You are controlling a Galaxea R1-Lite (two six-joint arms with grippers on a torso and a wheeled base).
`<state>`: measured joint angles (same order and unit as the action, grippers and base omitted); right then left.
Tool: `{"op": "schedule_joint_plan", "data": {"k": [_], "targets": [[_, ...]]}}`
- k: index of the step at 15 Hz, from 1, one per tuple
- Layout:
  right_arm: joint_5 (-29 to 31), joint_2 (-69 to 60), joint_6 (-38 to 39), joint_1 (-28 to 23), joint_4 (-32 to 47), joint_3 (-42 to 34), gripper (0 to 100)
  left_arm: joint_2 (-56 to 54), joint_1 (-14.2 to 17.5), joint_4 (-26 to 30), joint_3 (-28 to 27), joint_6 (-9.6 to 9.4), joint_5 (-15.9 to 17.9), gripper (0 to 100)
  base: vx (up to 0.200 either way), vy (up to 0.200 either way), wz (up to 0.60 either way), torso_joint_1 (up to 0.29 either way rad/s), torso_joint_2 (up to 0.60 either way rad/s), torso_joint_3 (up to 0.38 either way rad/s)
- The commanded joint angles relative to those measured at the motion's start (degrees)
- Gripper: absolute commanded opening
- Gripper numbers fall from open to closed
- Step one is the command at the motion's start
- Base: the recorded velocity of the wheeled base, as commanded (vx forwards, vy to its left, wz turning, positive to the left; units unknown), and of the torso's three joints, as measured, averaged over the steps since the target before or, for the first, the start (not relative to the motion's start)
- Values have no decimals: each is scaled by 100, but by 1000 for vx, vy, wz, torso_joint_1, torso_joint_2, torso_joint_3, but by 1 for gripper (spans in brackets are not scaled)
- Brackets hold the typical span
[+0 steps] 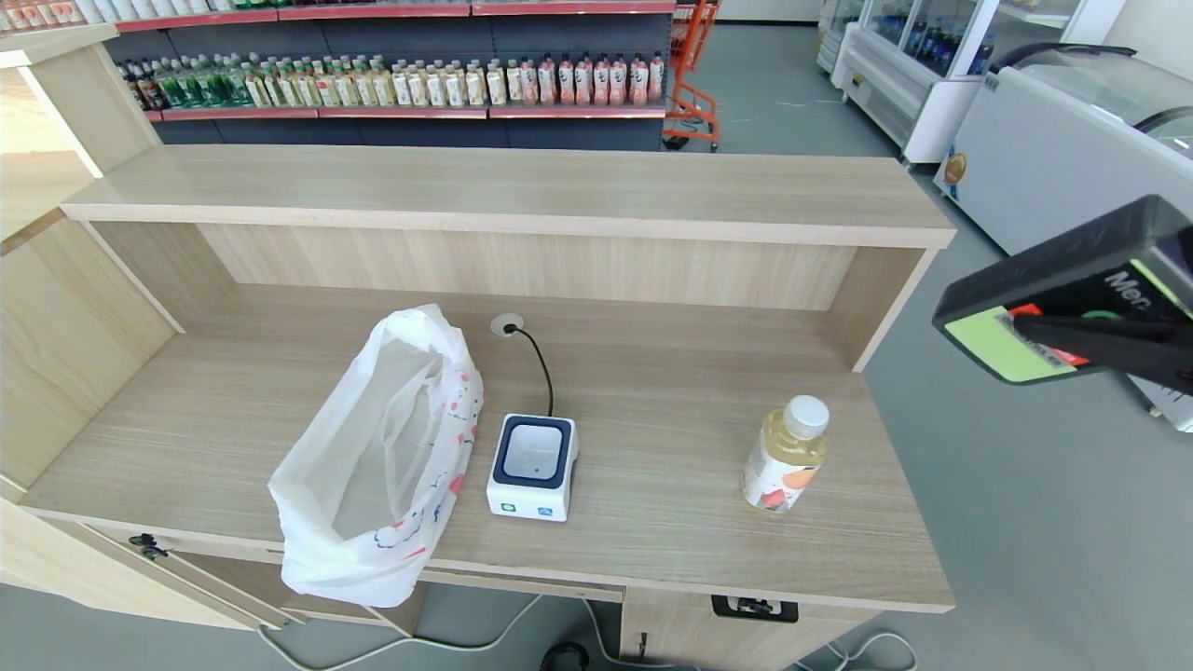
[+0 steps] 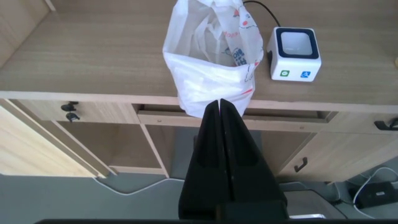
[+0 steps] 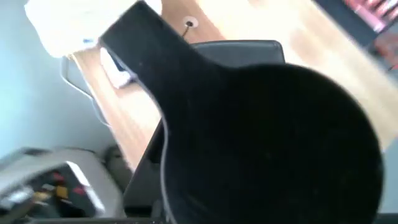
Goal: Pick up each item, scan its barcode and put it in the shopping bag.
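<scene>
Your right gripper [image 1: 1044, 331] pinches the black box [image 1: 1053, 270] up past the counter's [image 1: 652, 391] right end, ready for the scanner [image 1: 531, 466], while your left gripper [image 2: 221, 115] hangs closed and empty near the shopping bag [image 1: 373, 475].

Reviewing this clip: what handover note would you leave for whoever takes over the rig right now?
Left gripper: shut, empty, low in front of the counter, facing the shopping bag.
Right gripper: shut on the black box, held beyond the counter's right end.
Scanner sits between the bag and the upright bottle.
Done: box picked up. The bag looks empty.
Left: scan and bag the box, then the bottle.
</scene>
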<state>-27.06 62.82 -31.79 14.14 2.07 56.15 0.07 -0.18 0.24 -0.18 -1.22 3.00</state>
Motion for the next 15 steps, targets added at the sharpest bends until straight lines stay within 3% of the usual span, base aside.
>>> {"op": "schedule_joint_plan", "data": {"k": [1, 3, 4, 6, 8, 15], "targets": [[43, 81, 2740, 27, 39, 239, 0, 1, 1, 2, 1, -1, -1, 0, 0, 0, 0, 0, 0, 0], [70, 143, 4981, 71, 74, 265, 0, 1, 1, 2, 1, -1, -1, 0, 0, 0, 0, 0, 0, 0], [70, 125, 5948, 98, 470, 98, 0, 1, 1, 2, 1, -1, -1, 0, 0, 0, 0, 0, 0, 0], [34, -138, 6150, 98, 953, -684, 0, 1, 1, 2, 1, -1, -1, 0, 0, 0, 0, 0, 0, 0], [34, -296, 6132, 159, 663, -1387, 0, 1, 1, 2, 1, -1, -1, 0, 0, 0, 0, 0, 0, 0], [8, -305, 6159, 203, 549, -1379, 0, 1, 1, 2, 1, -1, -1, 0, 0, 0, 0, 0, 0, 0]]}}
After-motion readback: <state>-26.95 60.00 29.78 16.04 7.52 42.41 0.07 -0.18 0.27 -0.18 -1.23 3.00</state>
